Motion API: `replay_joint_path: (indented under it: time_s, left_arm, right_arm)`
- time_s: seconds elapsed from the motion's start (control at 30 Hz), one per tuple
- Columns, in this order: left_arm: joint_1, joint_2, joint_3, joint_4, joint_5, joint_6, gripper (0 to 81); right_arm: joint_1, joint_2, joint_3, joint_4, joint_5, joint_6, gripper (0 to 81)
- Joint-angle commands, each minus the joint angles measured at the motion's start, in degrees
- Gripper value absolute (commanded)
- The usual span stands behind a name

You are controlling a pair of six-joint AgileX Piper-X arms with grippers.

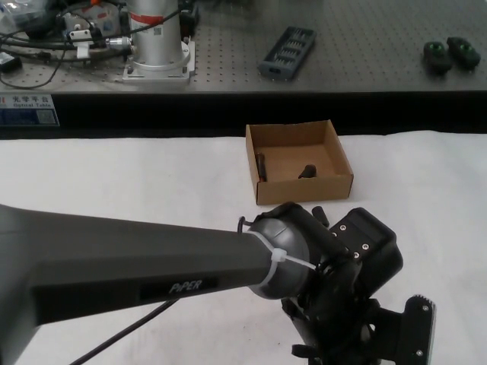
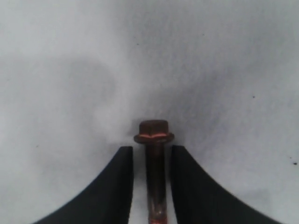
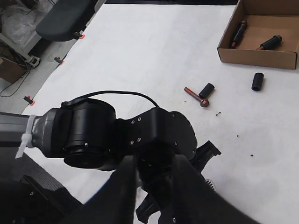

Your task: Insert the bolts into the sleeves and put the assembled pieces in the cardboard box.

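My left gripper (image 2: 152, 148) is closing on a rusty flanged bolt (image 2: 154, 135), whose head sticks out past the fingertips just above the white cloth. The left arm (image 1: 152, 266) crosses the front of the table, its wrist (image 3: 154, 133) below my right gripper (image 3: 153, 163), which hangs open with nothing in it. On the cloth lie a loose bolt (image 3: 195, 95) and two black sleeves (image 3: 206, 89) (image 3: 257, 80). The cardboard box (image 1: 304, 188) (image 3: 257, 57) holds two assembled pieces (image 3: 238, 32) (image 3: 271, 43).
Behind the cloth runs a perforated metal bench with a metal post (image 1: 156, 38), a dark tray (image 1: 288, 52) and two black parts (image 1: 451, 53). The cloth's side edge (image 3: 60, 70) drops to the floor.
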Motion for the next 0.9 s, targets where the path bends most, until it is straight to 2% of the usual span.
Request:
replay_joint_path:
  time_s: [0.0, 0.07, 0.17, 0.3, 0.4, 0.5, 0.57, 0.67, 0.77, 0.87]
  left_arm:
    - [0.5, 0.94, 0.5, 2.92, -6.25, -0.73, 12.9]
    - [0.5, 0.94, 0.5, 2.92, -6.25, -0.73, 8.5]
    - [0.5, 0.94, 0.5, 2.92, -6.25, -3.26, 8.1]
    - [0.63, 0.94, 0.5, 0.71, -6.08, -11.54, 8.1]
    - [0.95, 0.19, -0.22, -3.2, -5.72, -21.71, 8.0]
    - [2.09, -2.09, -0.81, -10.83, -4.02, -36.77, 8.0]
    - [3.97, -4.63, -0.86, -17.45, -3.02, -49.86, 8.0]
    - [7.77, -8.65, -0.86, -24.18, -3.44, -60.79, 8.0]
    - [11.75, -13.56, -0.75, -24.54, -6.13, -61.9, 8.0]
    - [16.35, -18.26, -0.75, -22.74, -5.88, -61.84, 8.0]
  right_arm:
    - [0.19, -0.44, -0.15, -0.55, -0.48, -0.49, 21.1]
    - [0.19, -0.44, -0.15, -0.55, -0.48, -0.49, 21.1]
    - [0.19, -0.44, -0.15, -0.55, -0.48, -0.49, 21.1]
    - [0.19, -0.44, -0.15, -0.55, -0.48, -0.49, 21.1]
    - [0.19, -0.34, -0.15, -1.44, 1.44, -0.49, 21.1]
    - [0.19, -0.3, -0.03, -3.03, 5.98, -0.49, 21.1]
    - [0.19, 0.18, -0.03, -3.87, 8.08, -0.49, 21.1]
    - [0.19, 1.42, 1.03, -5.86, 8.84, -0.49, 21.1]
    - [0.19, 4.57, 3.71, -9.22, 8.84, -0.27, 21.1]
    - [0.19, 9.78, 5.22, -12.66, 8.61, 1.22, 21.1]
